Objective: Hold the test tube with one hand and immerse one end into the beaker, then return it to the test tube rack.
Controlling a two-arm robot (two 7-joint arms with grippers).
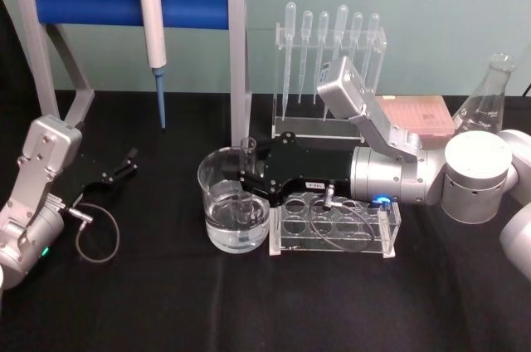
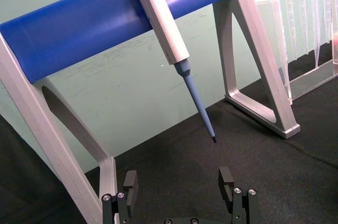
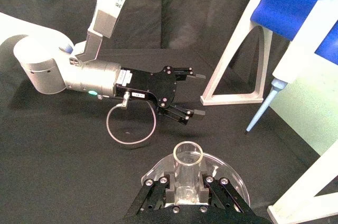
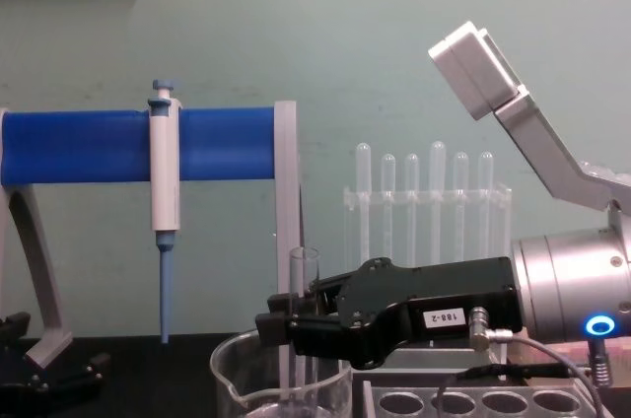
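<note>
Now, right gripper: clamped on the test tube, reaching in over the test tube rack.
Test tube: upright, lower end down in the beaker, in its clear liquid.
Beaker: just left of the rack, on the black table.
Other arm: left gripper spread wide, holding nothing, parked at the table's left.

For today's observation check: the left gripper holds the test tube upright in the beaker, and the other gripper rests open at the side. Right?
No: the right gripper holds the test tube upright in the beaker, as the head view shows; the left gripper rests open at the side.
</note>
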